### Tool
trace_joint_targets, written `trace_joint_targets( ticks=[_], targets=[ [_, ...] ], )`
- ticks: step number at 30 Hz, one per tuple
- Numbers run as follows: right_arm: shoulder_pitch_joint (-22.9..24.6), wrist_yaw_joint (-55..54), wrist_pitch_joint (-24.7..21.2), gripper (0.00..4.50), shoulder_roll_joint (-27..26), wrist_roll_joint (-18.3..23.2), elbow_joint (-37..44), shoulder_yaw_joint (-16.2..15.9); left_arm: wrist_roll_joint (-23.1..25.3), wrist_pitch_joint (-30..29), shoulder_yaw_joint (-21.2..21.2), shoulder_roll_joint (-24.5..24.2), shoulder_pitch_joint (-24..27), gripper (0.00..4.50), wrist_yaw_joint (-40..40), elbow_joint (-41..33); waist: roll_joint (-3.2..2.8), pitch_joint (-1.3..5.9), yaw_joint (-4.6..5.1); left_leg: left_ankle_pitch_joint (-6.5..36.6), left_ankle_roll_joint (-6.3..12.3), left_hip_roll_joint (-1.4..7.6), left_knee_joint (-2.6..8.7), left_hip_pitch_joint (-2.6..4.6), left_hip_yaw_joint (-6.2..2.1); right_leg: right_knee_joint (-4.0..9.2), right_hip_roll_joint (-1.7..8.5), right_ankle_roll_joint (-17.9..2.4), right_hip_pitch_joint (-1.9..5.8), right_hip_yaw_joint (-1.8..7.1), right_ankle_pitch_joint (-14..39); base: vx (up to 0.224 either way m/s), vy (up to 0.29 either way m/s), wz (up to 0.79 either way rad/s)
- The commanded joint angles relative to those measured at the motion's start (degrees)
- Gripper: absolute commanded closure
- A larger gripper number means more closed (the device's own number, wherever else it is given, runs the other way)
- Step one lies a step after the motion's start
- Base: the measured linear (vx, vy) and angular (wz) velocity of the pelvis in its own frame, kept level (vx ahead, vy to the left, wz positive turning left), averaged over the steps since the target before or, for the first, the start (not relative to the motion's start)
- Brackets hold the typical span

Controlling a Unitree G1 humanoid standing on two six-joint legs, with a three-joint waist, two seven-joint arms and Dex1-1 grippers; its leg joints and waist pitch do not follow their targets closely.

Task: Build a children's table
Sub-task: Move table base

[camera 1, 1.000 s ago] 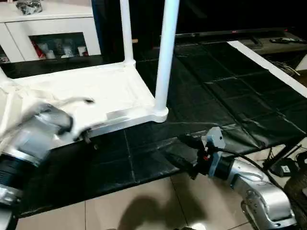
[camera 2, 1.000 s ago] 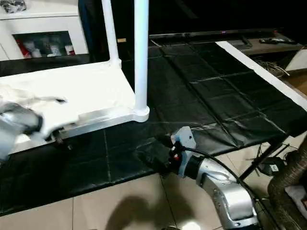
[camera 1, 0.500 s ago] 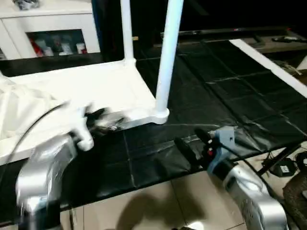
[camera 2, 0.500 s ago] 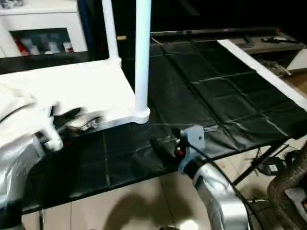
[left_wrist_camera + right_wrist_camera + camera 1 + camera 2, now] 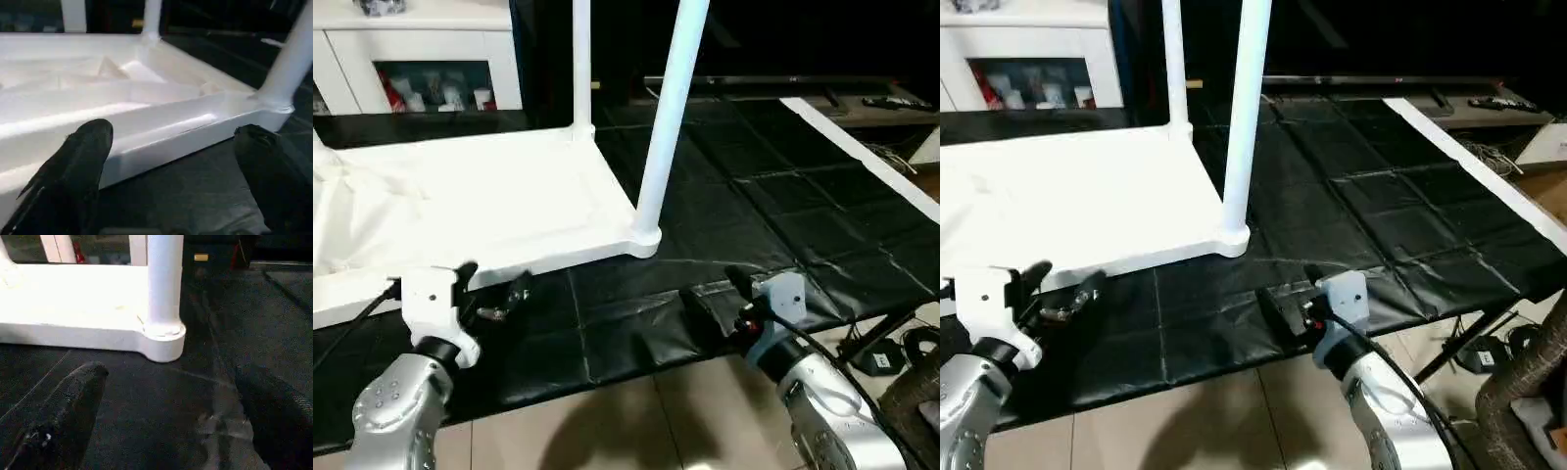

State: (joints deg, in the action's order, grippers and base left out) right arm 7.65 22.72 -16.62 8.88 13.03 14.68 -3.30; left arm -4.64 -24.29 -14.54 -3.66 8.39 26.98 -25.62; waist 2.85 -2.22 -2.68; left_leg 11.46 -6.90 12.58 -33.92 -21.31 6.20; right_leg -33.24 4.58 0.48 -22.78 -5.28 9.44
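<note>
Tabletop [image 5: 480, 201] is lying upside down on the black mat [image 5: 783, 196], legs [image 5: 671, 108] standing in its sockets. Left gripper [image 5: 494, 294], fingers spread wide and empty, is hovering just before its front rim; right gripper [image 5: 710, 294], likewise spread and empty, is hovering near its front corner.

No lettering, label, brand mark or number can be read anywhere in these views (the small items behind the cabinet [image 5: 431, 59] glass are too blurred to make out, and the tabletop [image 5: 480, 196] is plain white).
</note>
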Motion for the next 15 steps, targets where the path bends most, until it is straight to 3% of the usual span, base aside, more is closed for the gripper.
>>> trace_joint_targets(
  ticks=[1, 2, 3, 4, 5, 7, 11, 12, 14, 15],
  targets=[
    [0.2, 0.2, -1.3, 0.0, -0.1, 1.0, 0.4, 0.0, 0.8, 0.8, 0.8, 0.2, 1.1, 0.01, -0.4, -1.2, -1.35, 1.76, -0.26, 17.9, 7.77, -1.6, 5.34, -3.09, -0.98, 4.99, 3.87, -5.5, 4.45, -0.72, 24.8, 0.015, -0.008, 0.56],
    [0.4, 0.3, -1.0, 0.0, 0.0, 1.0, 0.1, -0.4, 1.0, 1.2, 1.1, -0.1, 1.2, 0.01, -0.6, -1.2, -2.03, 1.85, -0.78, 17.2, 7.87, -1.71, 5.16, -2.81, -1.27, 5.01, 3.96, -6.4, 4.49, -1.23, 24.7, 0.015, -0.008, 0.56],
    [0.4, 0.3, -0.6, 0.0, -0.1, 0.9, -0.1, -0.6, 1.1, 1.4, 1.3, -0.3, 1.2, 0.01, -0.9, -1.1, -2.06, 1.58, -0.61, 15.8, 8.51, -1.95, 4.95, -3.07, -1.99, 4.96, 4.03, -8.0, 4.55, -2.04, 23.3, 0.006, -0.018, 0.57],
    [0.4, 0.4, 0.0, 0.0, -0.2, 0.9, -0.2, -1.0, 1.2, 1.5, 1.5, -0.7, 1.1, 0.01, -1.3, -0.9, -2.63, 1.46, -0.89, 15.7, 8.42, -2.21, 4.83, -3.24, -2.53, 4.78, 3.9, -9.2, 4.88, -2.67, 22.8, 0.004, -0.018, 0.54],
    [0.3, 0.4, 0.2, 0.0, -0.6, 1.2, -0.1, -1.4, 1.3, 1.8, 1.7, -1.3, 0.8, 0.01, -1.6, -0.7, -3.4, 1.27, -0.73, 16.3, 7.72, -2.47, 4.97, -3.87, -3.03, 4.5, 3.66, -9.2, 5.38, -3.22, 22.1, 0.004, -0.018, 0.54],
    [0.0, 0.7, 0.1, 0.0, -1.0, 1.6, 0.5, -2.0, 0.8, 2.2, 1.6, -1.3, 0.1, 0.01, -2.0, -0.4, -3.66, 1.15, -1.17, 18.5, 6.56, -2.62, 4.86, -3.64, -3.29, 4.42, 3.98, -9.7, 5.51, -3.82, 23.8, 0.003, -0.017, 0.54],
    [-1.5, -0.1, -0.3, 0.0, -1.8, 1.1, -0.2, -1.9, 0.8, 3.4, 2.0, -2.0, -1.6, 0.01, -3.0, 1.5, -4.38, 0.89, -1.7, 17.8, 5.72, -3.12, 5.08, -3.96, -4.05, 3.9, 3.9, -10.5, 6.07, -4.04, 24.3, 0.002, -0.021, 0.54],
    [-2.2, -0.5, -0.2, 0.0, -2.0, 0.8, -0.8, -1.6, 1.1, 3.7, 2.3, -2.3, -2.0, 0.01, -3.1, 2.2, -4.87, 0.92, -1.77, 18.4, 5.12, -3.43, 5.39, -4.12, -4.44, 3.53, 3.57, -10.1, 6.41, -4.08, 24.3, -0.002, -0.011, 0.45],
    [-2.5, -0.7, -0.3, 0.0, -1.9, 0.8, -1.0, -1.5, 0.8, 3.2, 2.0, -2.0, -2.3, 0.01, -3.6, 2.5, -5.12, 1.03, -1.9, 18.2, 4.41, -4.06, 5.68, -4.17, -5.36, 3.32, 3.41, -9.9, 6.82, -3.87, 23.8, -0.002, 0.0, 0.43],
    [-2.4, -0.9, -0.1, 0.0, -1.7, 0.7, -1.0, -1.4, 0.6, 3.0, 2.0, -1.8, -2.3, 0.01, -4.1, 2.8, -5.35, 1.32, -1.87, 15.6, 4.76, -4.61, 5.67, -4.21, -6.19, 3.02, 3.12, -10.3, 7.11, -3.73, 21.5, 0.007, 0.002, 0.42]
  ],
)
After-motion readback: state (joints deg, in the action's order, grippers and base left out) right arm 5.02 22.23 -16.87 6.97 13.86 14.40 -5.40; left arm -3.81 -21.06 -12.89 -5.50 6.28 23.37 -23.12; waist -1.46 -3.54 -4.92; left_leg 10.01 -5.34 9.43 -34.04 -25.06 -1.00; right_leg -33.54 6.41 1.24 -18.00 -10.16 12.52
